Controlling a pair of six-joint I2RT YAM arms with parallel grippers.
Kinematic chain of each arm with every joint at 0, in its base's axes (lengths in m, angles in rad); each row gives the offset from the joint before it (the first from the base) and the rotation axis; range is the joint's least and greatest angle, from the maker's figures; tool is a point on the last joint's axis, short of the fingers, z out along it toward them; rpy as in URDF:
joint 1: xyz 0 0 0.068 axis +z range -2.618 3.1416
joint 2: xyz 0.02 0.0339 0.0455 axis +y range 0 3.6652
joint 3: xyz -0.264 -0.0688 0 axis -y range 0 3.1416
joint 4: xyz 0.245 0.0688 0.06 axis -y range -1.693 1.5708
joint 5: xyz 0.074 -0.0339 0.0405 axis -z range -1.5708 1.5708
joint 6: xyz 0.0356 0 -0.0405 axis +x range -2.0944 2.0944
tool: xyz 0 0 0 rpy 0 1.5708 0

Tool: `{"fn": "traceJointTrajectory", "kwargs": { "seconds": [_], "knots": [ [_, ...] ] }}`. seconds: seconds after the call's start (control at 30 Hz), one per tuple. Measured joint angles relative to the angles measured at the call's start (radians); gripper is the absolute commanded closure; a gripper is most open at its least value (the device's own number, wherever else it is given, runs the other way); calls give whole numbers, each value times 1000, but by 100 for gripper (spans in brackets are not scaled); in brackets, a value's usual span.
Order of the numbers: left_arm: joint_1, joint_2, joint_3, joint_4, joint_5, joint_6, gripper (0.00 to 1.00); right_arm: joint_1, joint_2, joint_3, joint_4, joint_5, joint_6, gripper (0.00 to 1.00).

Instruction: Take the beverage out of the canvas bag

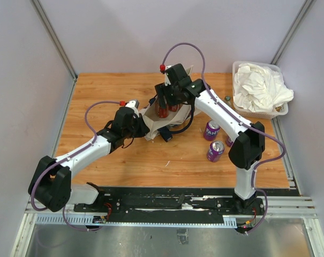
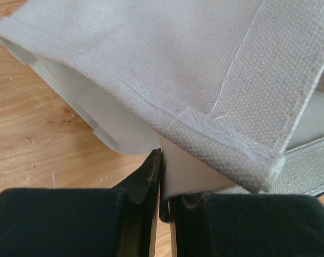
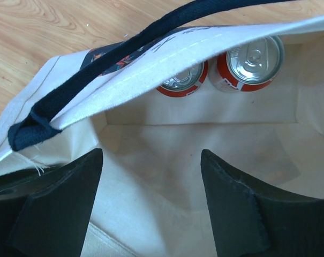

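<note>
The cream canvas bag (image 1: 153, 119) with navy handles stands open at the table's middle. My left gripper (image 1: 136, 110) is shut on the bag's left rim; in the left wrist view the canvas (image 2: 204, 75) is pinched between its closed fingers (image 2: 160, 176). My right gripper (image 1: 167, 99) hangs over the bag's mouth, open and empty. In the right wrist view its fingers (image 3: 62, 198) frame the bag's inside, where two red cans (image 3: 250, 61) stand upright at the far wall. One can (image 3: 180, 83) is half hidden under the bag's rim and navy handle (image 3: 97, 69).
Two purple cans stand upright on the table right of the bag, one (image 1: 211, 129) nearer it and one (image 1: 215, 151) closer to me; another can is partly hidden behind the right arm. A clear tub of white cloths (image 1: 260, 90) stands at the back right.
</note>
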Motion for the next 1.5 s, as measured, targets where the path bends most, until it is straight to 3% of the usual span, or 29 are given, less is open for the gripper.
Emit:
{"fn": "traceJointTrajectory", "kwargs": {
  "seconds": [0.73, 1.5],
  "knots": [
    [0, 0, 1, 0, 3, 13, 85, 4, 169, -3, 63, 71, 38, 12],
    [0, 0, 1, 15, 0, 19, 85, 10, 296, 121, 134, 101, 44, 14]
  ]
}}
